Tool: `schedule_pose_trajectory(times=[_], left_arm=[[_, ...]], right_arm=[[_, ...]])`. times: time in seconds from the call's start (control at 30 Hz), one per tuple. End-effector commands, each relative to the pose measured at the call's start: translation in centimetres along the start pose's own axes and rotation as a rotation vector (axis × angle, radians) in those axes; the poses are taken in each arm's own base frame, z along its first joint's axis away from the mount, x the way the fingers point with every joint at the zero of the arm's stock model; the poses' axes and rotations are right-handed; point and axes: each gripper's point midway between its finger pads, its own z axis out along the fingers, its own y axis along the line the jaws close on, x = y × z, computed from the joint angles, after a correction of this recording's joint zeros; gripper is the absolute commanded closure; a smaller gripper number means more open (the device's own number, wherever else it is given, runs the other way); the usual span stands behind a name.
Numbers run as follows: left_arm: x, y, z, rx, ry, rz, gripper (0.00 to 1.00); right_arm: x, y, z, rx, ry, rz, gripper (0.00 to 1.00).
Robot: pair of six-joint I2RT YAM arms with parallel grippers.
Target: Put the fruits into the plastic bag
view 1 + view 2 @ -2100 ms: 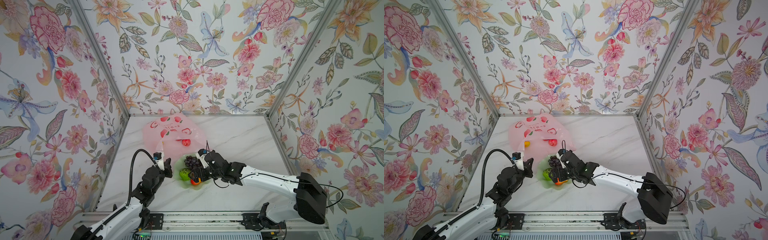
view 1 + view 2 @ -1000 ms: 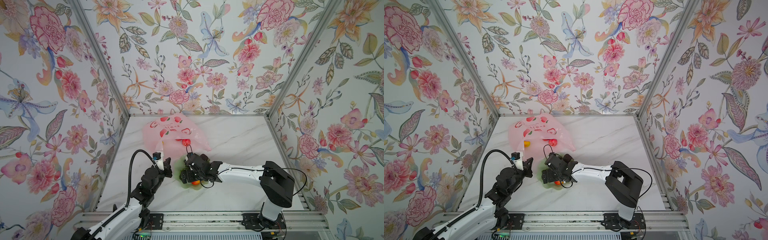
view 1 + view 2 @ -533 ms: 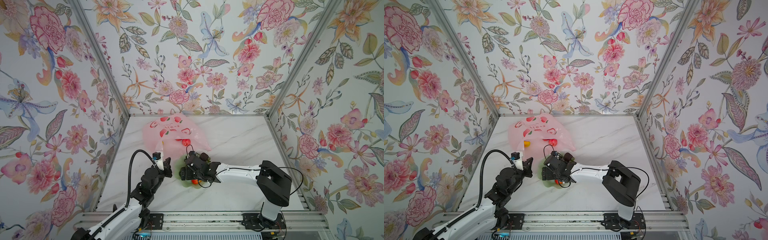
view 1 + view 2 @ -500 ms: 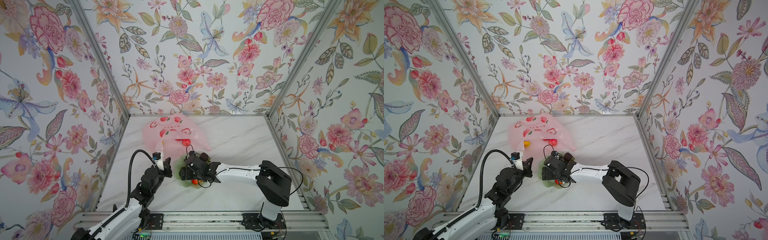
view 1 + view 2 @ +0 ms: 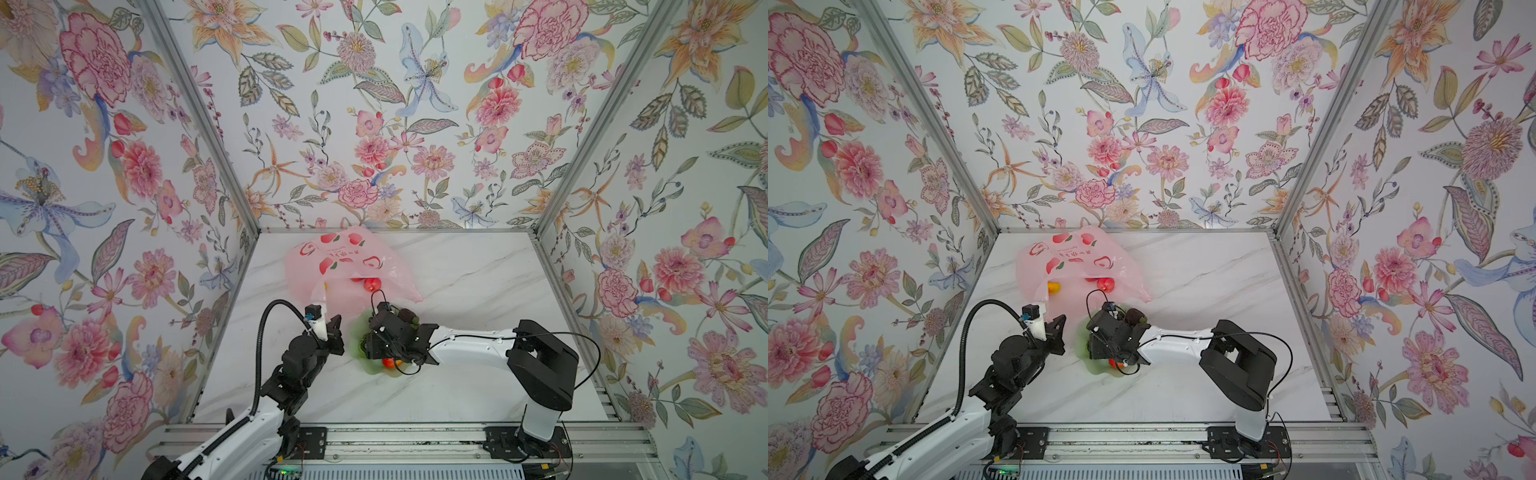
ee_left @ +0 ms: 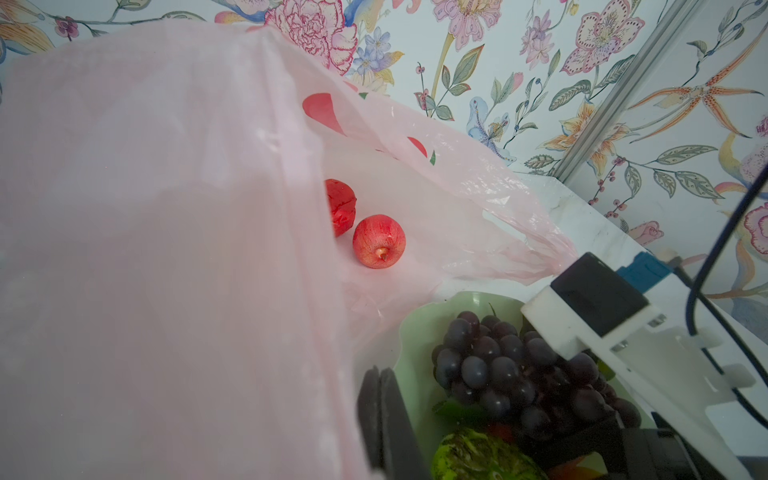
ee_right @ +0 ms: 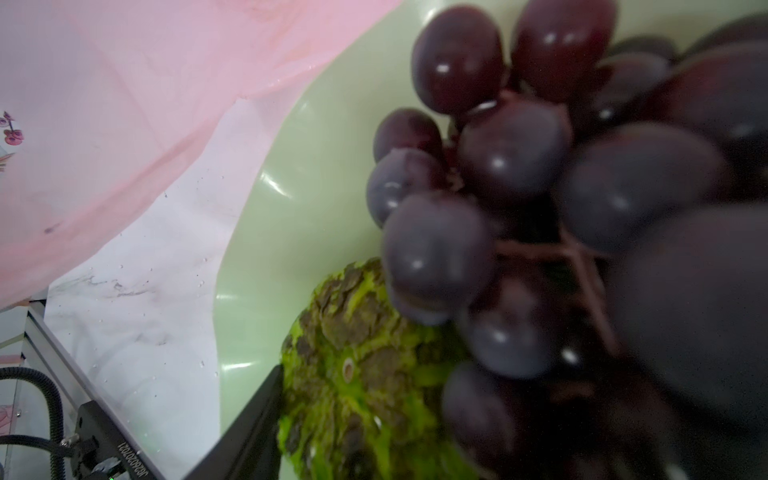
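The pale pink plastic bag (image 5: 345, 257) lies at the back left, its near edge lifted by my left gripper (image 5: 334, 322), which is shut on the film (image 6: 166, 208). Inside it lie a red apple (image 6: 379, 241), another red fruit (image 6: 340, 205) and a yellow one (image 5: 1053, 286). My right gripper (image 5: 370, 347) is down in the green plate (image 5: 357, 332) among the fruits. One finger (image 7: 245, 424) lies against the bumpy green fruit (image 7: 357, 374); the grape bunch (image 7: 519, 166) hides the other. A red-orange fruit (image 5: 388, 362) and a dark maroon fruit (image 5: 409, 316) also sit on the plate.
The plate stands on a white marble table (image 5: 478, 282) just in front of the bag's mouth. Flowered walls close in the left, back and right sides. A metal rail (image 5: 395, 432) runs along the front edge, carrying both arm bases.
My right gripper has swung left and down onto the plate, and its jaws have narrowed around the green fruit. The left gripper has kept the bag edge held in place.
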Motion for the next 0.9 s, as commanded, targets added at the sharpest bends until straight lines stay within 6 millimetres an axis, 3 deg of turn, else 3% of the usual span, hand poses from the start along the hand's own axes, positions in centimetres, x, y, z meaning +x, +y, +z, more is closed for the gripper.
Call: schedule_pose_trajectory(times=[0.0,0.53,0.87], left_arm=[[-0.1,0.0,-0.2,0.015,-0.018,-0.011,1.0],[-0.2,0.0,-0.1,0.012,-0.017,-0.014,1.0],[0.0,0.0,0.0,0.009,-0.012,-0.014,1.0]], right_arm=[[0.3,0.4,-1.4,-0.019,-0.011,-0.023,0.45],[-1.1,3.6,-7.1,-0.266,-0.083,0.089,0.46],[-3.5,5.0,-11.2,-0.344,-0.16,0.073,0.46]])
